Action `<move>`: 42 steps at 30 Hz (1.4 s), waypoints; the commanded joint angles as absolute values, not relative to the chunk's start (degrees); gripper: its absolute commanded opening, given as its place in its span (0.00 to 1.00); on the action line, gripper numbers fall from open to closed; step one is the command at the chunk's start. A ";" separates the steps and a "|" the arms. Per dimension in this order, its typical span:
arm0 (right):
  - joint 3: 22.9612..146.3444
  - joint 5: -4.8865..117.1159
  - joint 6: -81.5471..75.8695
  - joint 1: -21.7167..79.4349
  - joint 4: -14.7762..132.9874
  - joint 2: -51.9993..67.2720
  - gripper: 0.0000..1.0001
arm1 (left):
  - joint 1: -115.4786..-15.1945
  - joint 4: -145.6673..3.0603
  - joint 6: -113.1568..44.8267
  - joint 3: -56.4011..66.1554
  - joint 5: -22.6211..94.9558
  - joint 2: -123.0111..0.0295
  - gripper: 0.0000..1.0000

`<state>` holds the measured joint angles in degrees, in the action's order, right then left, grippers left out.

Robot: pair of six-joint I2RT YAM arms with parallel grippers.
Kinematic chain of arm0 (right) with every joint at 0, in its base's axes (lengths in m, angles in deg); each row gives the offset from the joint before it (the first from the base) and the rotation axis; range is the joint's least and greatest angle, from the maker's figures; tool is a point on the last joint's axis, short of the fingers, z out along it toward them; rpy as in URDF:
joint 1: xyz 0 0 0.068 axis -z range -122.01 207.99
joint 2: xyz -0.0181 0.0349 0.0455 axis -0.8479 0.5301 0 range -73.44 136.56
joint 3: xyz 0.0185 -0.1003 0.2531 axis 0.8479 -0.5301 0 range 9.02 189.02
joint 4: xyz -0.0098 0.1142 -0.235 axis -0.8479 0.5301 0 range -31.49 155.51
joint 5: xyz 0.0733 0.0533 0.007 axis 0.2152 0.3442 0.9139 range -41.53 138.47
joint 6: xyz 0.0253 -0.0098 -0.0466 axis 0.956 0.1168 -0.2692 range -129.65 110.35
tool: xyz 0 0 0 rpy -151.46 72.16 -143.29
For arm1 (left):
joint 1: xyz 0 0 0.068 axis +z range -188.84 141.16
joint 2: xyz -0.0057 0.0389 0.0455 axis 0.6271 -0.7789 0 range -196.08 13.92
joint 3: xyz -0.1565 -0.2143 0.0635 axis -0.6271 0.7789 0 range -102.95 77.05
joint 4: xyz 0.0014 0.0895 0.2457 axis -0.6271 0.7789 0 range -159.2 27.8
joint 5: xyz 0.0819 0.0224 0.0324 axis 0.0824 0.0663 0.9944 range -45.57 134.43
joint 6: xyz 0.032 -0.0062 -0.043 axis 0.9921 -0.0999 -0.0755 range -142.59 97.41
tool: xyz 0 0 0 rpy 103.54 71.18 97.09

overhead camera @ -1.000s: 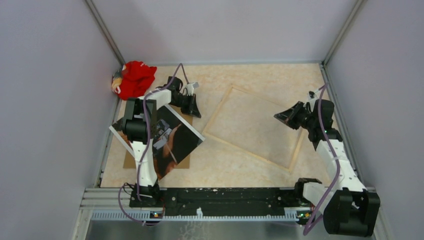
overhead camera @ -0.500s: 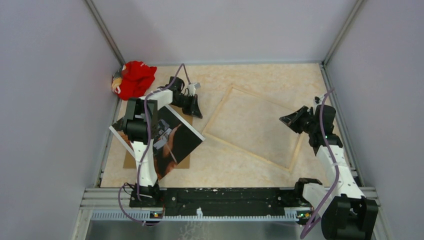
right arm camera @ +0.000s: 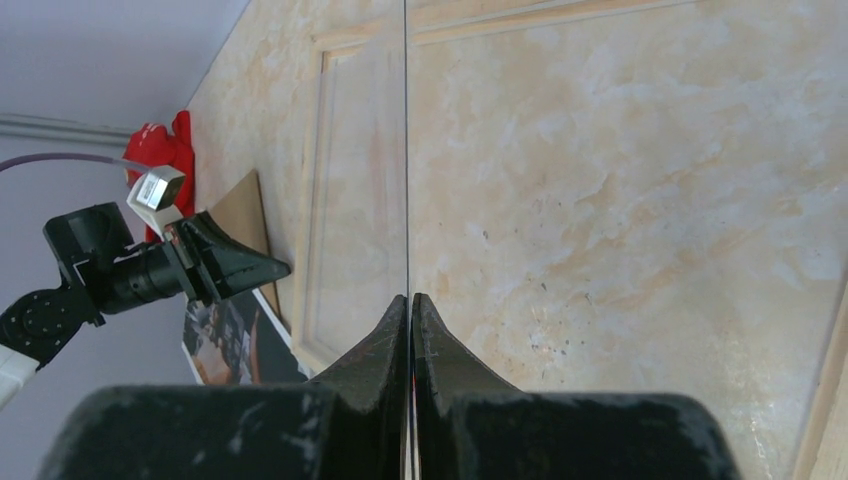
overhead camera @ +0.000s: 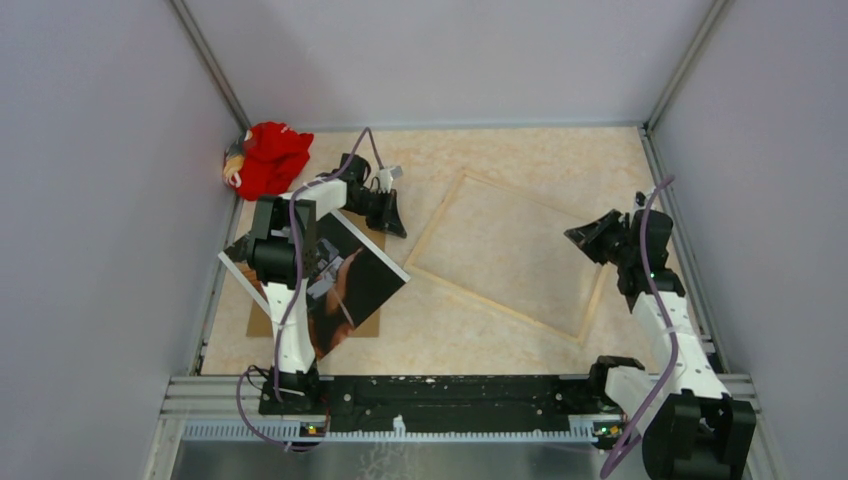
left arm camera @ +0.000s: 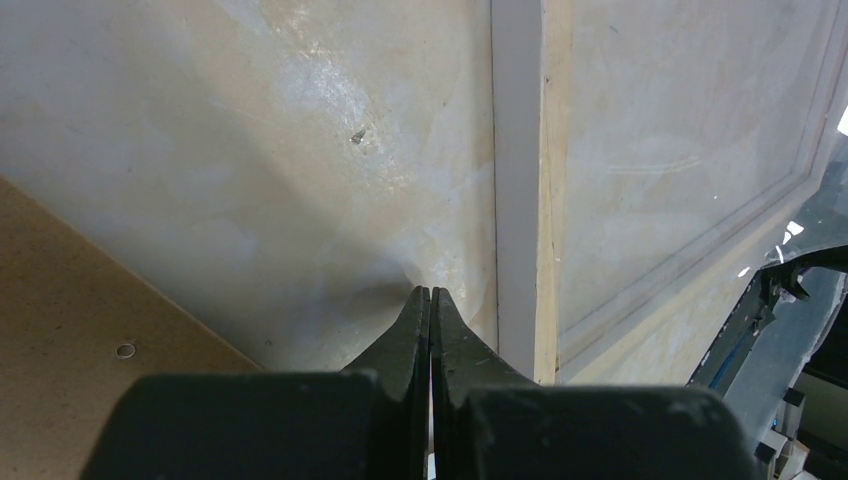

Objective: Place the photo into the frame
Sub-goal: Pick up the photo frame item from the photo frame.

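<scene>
I count one photo (overhead camera: 345, 285), one frame (overhead camera: 438, 222), one thin clear sheet, one brown board (overhead camera: 262, 322) and one red bundle (overhead camera: 268, 158) in the far left corner of the counter (overhead camera: 500, 150). There are two grippers.

The photo lies picture side up on the board at the left, partly under my left arm. It is outside the frame, with its right corner close to the frame's near-left corner. The frame lies flat and skewed in the middle of the counter, and the counter shows through it.

The left gripper (overhead camera: 398, 228) is clenched tight on nothing. Its tips are low, just beside the frame's left rail; I cannot tell if they touch the counter. The right gripper (overhead camera: 572, 237) is clenched on the edge of a thin clear sheet, raised over the frame's right end.
</scene>
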<state>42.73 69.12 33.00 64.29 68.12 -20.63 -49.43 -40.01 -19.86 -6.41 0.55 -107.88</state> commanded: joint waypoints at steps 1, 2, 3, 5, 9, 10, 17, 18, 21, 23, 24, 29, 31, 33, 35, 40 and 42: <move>42.00 66.53 33.67 65.08 65.80 -21.70 0.00 | -49.65 -39.49 -19.86 -6.75 -0.55 -105.89 0.00; 41.77 66.44 33.77 65.22 65.74 -21.68 0.00 | -49.65 -39.51 -19.86 -6.75 -0.44 -105.86 0.00; 41.49 66.43 33.89 65.34 65.60 -21.69 0.00 | -49.65 -39.54 -19.90 -6.78 -0.43 -105.87 0.00; 41.13 66.49 34.03 65.58 65.38 -21.68 0.00 | -49.65 -39.54 -19.86 -6.84 -0.57 -105.87 0.00; 41.01 66.43 34.02 66.01 65.72 -21.90 0.00 | -49.65 -39.50 -19.80 -6.80 -0.40 -105.89 0.00; 41.00 66.34 33.97 66.12 65.83 -22.00 0.00 | -49.65 -39.49 -19.76 -6.74 -0.42 -105.94 0.00; 40.57 67.01 33.57 67.01 66.35 -22.11 0.00 | -49.65 -39.49 -19.70 -6.72 -0.31 -105.86 0.00; 40.43 67.11 33.59 67.09 66.33 -22.11 0.00 | -49.65 -39.50 -19.71 -6.71 -0.34 -105.75 0.00; 40.24 67.19 33.59 67.37 66.45 -22.20 0.00 | -49.65 -39.49 -19.73 -6.60 -0.24 -105.73 0.00; 40.22 67.32 33.50 67.77 66.74 -22.26 0.00 | -49.65 -39.49 -19.74 -6.59 -0.19 -105.72 0.00; 40.20 67.38 33.50 67.94 66.91 -22.29 0.00 | -49.65 -39.55 -19.69 -6.59 -0.14 -105.71 0.00; 39.66 68.07 33.46 68.69 66.91 -22.47 0.00 | -49.65 -39.57 -19.68 -6.67 -0.22 -105.78 0.00; 39.48 68.30 33.57 68.77 66.82 -22.51 0.00 | -49.65 -39.52 -19.69 -6.68 -0.14 -105.84 0.00; 39.43 68.64 33.59 68.88 66.85 -22.34 0.00 | -49.65 -39.56 -19.69 -6.57 -0.15 -105.85 0.00; 39.30 69.00 33.59 69.01 66.86 -22.21 0.00 | -49.65 -39.56 -19.60 -6.55 -0.10 -105.81 0.00; 39.08 69.70 33.36 69.27 67.32 -22.11 0.00 | -49.65 -39.49 -19.59 -6.50 0.04 -105.69 0.00; 39.14 70.11 33.25 69.41 67.66 -22.33 0.00 | -49.65 -39.51 -19.52 -6.48 0.04 -105.70 0.00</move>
<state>39.37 68.77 33.87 68.60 68.40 -21.28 -49.45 -39.97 -19.82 -6.39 0.55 -107.88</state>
